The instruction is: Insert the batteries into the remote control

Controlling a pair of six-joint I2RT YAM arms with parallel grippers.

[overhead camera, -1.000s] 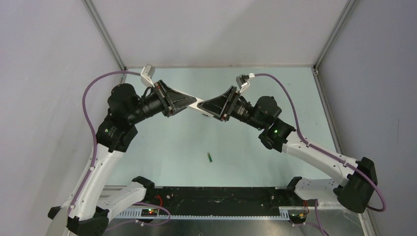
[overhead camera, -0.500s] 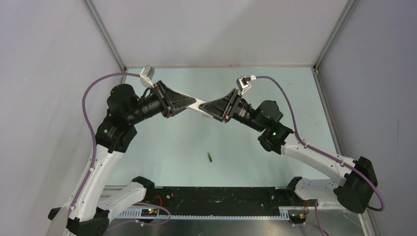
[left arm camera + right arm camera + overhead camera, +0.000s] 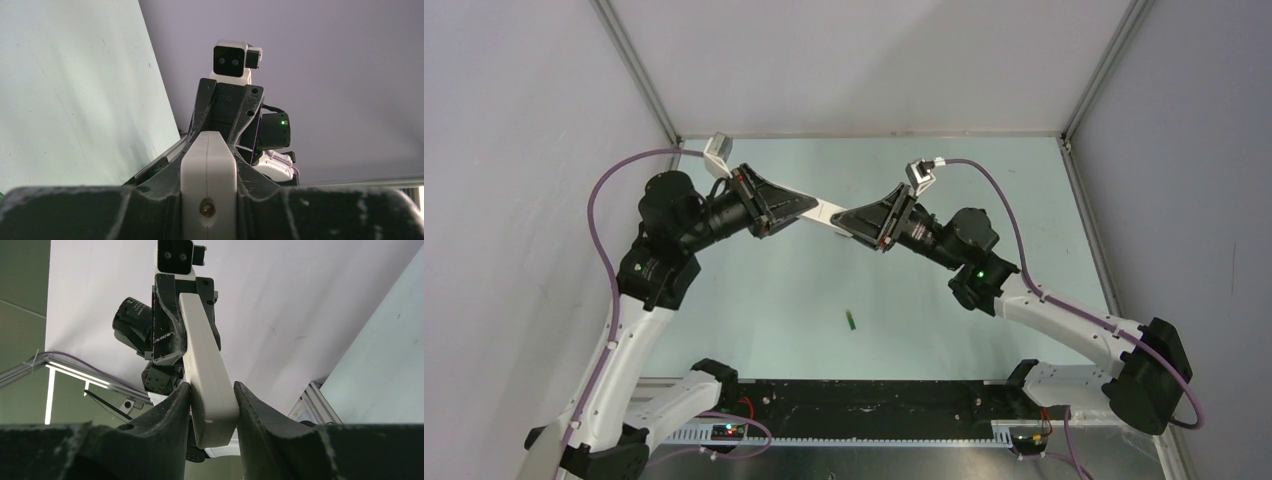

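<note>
Both arms hold the white remote control (image 3: 826, 210) in the air above the table's far middle. My left gripper (image 3: 809, 207) is shut on its left end, seen end-on in the left wrist view (image 3: 208, 185). My right gripper (image 3: 842, 217) is shut on its right end, and the bar shows between the fingers in the right wrist view (image 3: 209, 390). One green battery (image 3: 851, 320) with a dark end lies on the table nearer the front. The blackish battery is out of view.
The pale green table (image 3: 764, 300) is walled by grey panels at left, back and right, with metal frame posts (image 3: 639, 70) at the corners. A black rail (image 3: 864, 400) runs along the near edge between the arm bases.
The right arm has shifted slightly left and its wrist turned a little. The remote stays held between both grippers. The green battery has not moved.
</note>
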